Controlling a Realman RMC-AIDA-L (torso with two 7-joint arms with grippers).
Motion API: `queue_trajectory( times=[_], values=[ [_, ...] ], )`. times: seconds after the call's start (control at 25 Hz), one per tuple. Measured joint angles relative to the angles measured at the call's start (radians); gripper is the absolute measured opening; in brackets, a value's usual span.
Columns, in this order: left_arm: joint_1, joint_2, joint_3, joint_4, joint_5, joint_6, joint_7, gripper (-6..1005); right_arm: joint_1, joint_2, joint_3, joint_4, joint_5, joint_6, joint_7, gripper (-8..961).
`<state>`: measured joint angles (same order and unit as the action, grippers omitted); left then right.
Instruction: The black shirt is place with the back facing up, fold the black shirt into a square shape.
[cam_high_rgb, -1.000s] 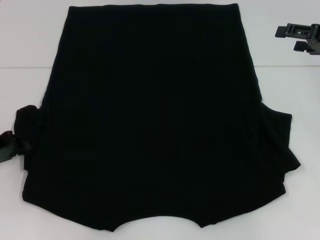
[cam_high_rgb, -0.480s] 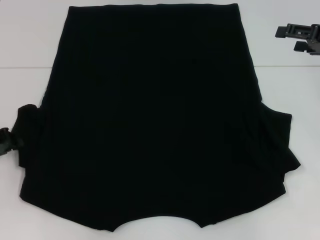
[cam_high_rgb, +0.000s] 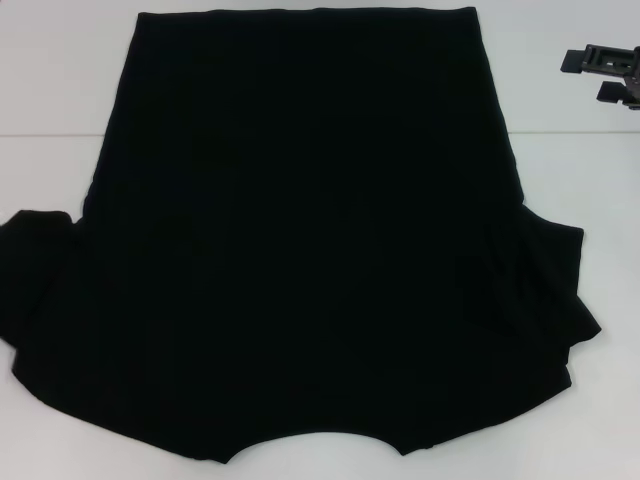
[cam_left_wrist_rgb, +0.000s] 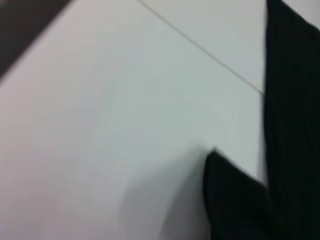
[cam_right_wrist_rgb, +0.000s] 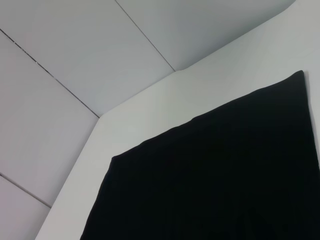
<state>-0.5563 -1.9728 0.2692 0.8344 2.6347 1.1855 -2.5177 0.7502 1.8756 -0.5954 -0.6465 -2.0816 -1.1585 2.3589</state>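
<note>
Plainly, the large black soft-fabric shirt lies spread flat over the white tabletop, hem toward the far side, neckline at the near edge, and both short sleeves still splayed outward, so no fold has been made yet. The right gripper, a black rigid claw, hangs at the far right, well apart from the cloth; its fingers are parted wide. The left gripper is closed, most likely on the left sleeve. The risk I see lies with the left sleeve: it is bunched and runs off the head view's edge, and a grasp that catches only one layer there would likely drag the body askew and spoil a square fold. The left wrist view shows a sleeve corner raised over bare table beside the shirt's side edge, which the head view cuts off. The right wrist view shows the hem corner lying flat, with wall panels behind.
</note>
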Motion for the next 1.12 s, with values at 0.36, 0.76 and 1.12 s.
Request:
queue_trajectory(
  times=[0.36, 0.76, 1.12],
  values=[
    [-0.029, 0.017, 0.003, 0.018, 0.022, 0.012, -0.005, 23, 0.000, 0.000, 0.000, -0.001, 0.000, -0.010, 0.002, 941],
    [-0.123, 0.019, 0.065, 0.026, 0.017, 0.258, -0.035, 27, 0.000, 0.001, 0.000, 0.000, 0.000, -0.011, -0.001, 941],
    [-0.204, 0.006, 0.255, 0.027, 0.019, 0.276, -0.118, 30, 0.000, 0.000, 0.000, 0.001, 0.000, -0.009, -0.002, 941]
  ],
)
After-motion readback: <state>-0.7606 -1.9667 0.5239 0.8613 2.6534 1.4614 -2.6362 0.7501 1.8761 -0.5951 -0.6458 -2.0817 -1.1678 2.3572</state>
